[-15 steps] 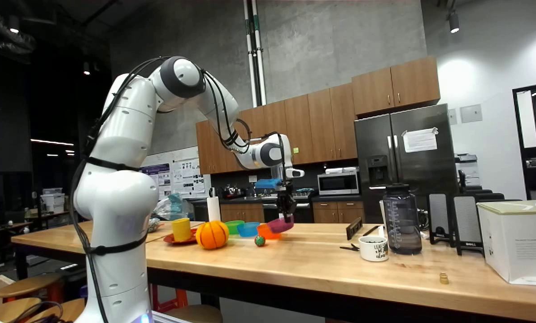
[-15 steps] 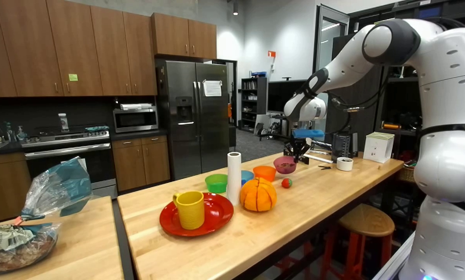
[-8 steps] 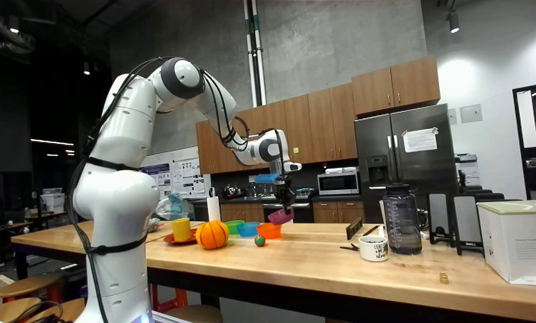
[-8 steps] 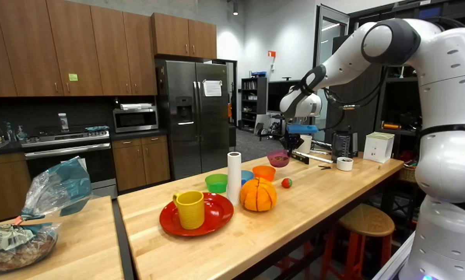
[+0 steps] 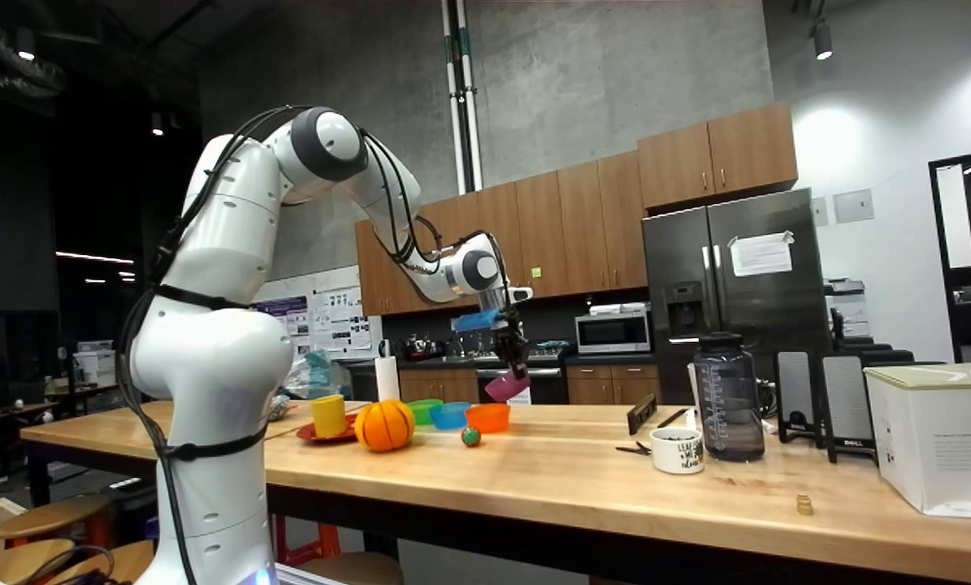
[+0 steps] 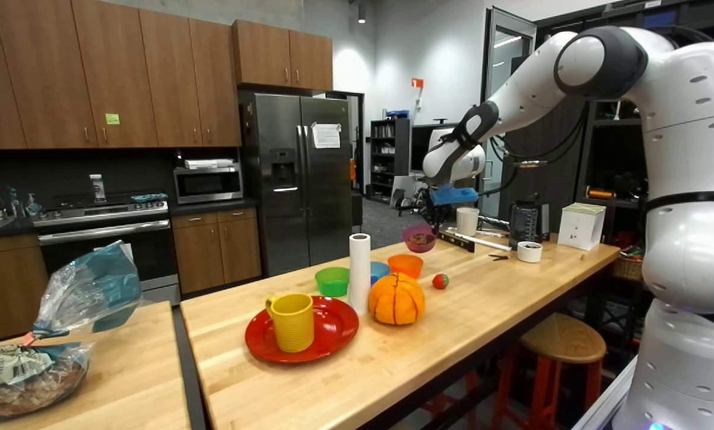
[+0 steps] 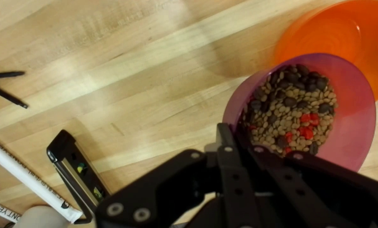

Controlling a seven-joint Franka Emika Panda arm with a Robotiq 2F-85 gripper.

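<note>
So the gripper (image 7: 234,134) is clenching the wall of the purple bowl (image 7: 350,136), pinching it from both sides, and in the wrist view the bowl is sitting at about 2 o'clock from that pinch. It's hanging tilted above the wooden table (image 5: 583,487) and carrying a mix (image 7: 290,117) of tan lentil-looking bits, dark bean-ish ones and a few red pieces. In both exterior views it's showing up at roughly 1 o'clock from the orange bowl (image 5: 487,418), near but looking apart from it. The black level (image 7: 87,177) is resting between 8 and 9 o'clock from the gripper in the wrist view. My read: the step in hand is holding the loaded bowl in mid-air. The next move is calling for a tight pinch and a slow wrist imo, cos any extra tipping is risking a spill.
</note>
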